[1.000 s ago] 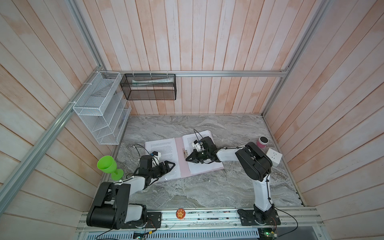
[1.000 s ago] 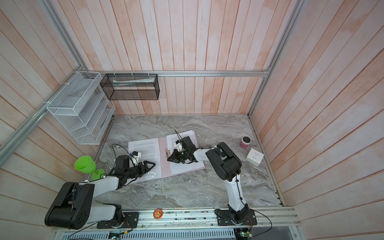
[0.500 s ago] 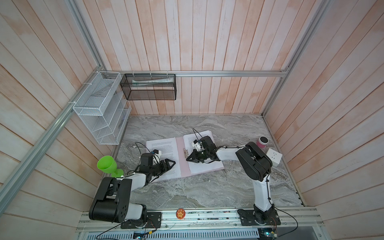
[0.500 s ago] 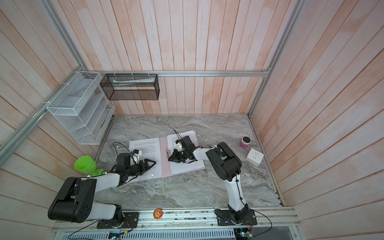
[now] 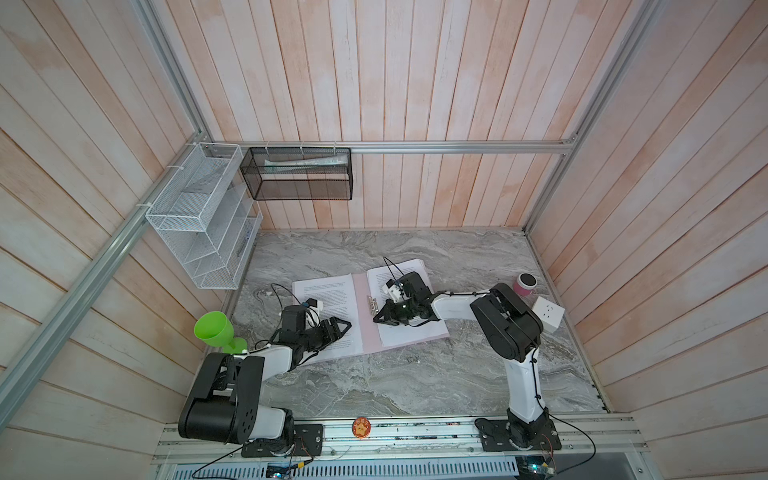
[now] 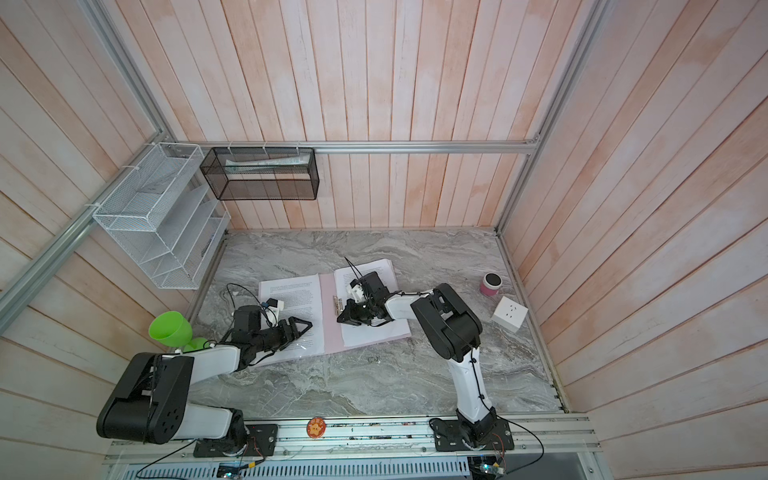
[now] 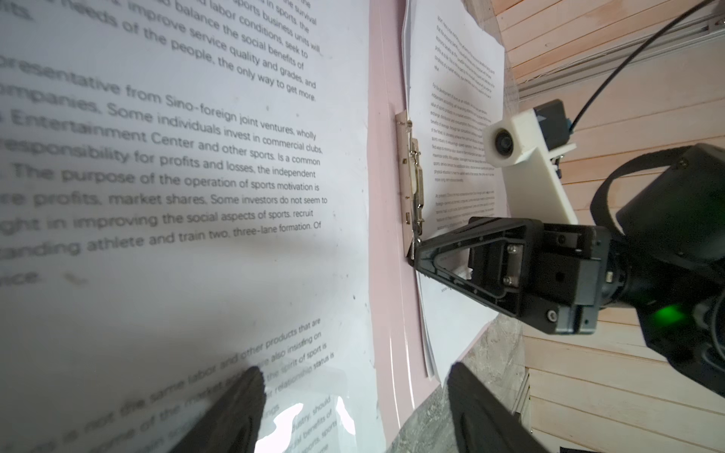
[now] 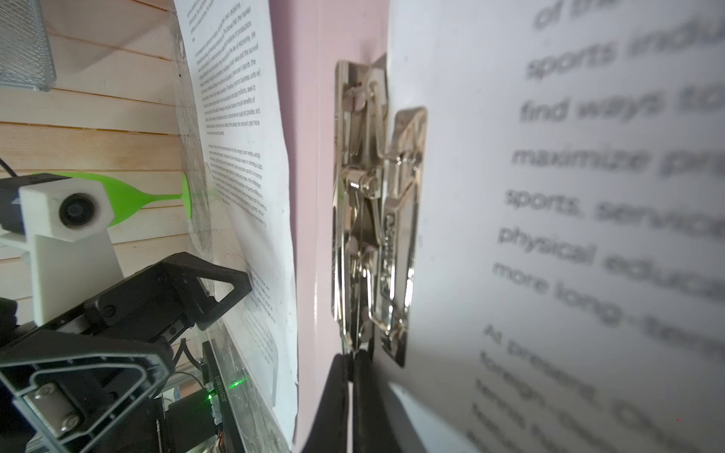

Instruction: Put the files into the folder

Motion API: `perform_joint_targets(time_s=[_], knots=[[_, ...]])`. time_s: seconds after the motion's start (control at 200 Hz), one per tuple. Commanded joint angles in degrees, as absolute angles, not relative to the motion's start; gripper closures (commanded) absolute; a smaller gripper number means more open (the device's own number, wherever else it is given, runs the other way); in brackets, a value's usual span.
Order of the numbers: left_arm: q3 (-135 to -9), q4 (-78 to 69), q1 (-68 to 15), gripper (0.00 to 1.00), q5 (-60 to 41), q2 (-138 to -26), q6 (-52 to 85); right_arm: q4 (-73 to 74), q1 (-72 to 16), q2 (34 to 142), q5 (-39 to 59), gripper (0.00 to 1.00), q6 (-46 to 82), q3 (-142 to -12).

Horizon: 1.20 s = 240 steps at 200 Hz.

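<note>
Centre frame: folder (image 5: 370, 337) lies open, files (image 5: 328, 291) on both covers; right gripper (image 8: 353, 364), tips pressed together, meets the metal clip (image 8: 376, 219); left gripper (image 7: 355, 372) spread, empty; clip-fastening step, likely needing a firm lever push.

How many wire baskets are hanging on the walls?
2. A white mesh rack hangs on the left wall, and a black mesh basket hangs beside it on the back wall. No others show.
</note>
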<state>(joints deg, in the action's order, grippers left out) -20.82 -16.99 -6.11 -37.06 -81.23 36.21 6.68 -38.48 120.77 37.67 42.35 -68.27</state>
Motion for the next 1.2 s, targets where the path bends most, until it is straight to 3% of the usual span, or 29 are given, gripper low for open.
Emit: perform_joint_targets(time_s=[0.0,0.27,0.565,0.7,0.87,1.196], knots=[[-20.7,-13.2,-5.8,0.24,-34.0,-83.0,35.3,0.0,-37.6,125.3,32.4,0.96,42.8,-64.9],[-21.0,-12.9,-6.3,0.23,-34.1,-82.5,35.1,5.7,-37.6,122.2,35.3,0.95,47.5,-62.6],[-23.9,-10.1,-6.4,0.2,-34.1,-81.1,33.1,7.7,-36.2,116.4,35.3,0.81,49.8,-63.1],[-30.1,-2.3,-6.4,0.18,-31.1,-79.3,29.2,8.6,-35.2,113.6,36.0,0.75,49.6,-62.2],[-36.6,4.7,-5.8,0.12,-24.3,-75.4,27.1,13.5,-32.9,107.1,37.4,0.74,50.1,-57.8],[-43.9,10.1,-0.7,0.04,-14.5,-76.1,27.3,9.4,-22.6,101.0,41.0,0.74,37.4,-53.4]])
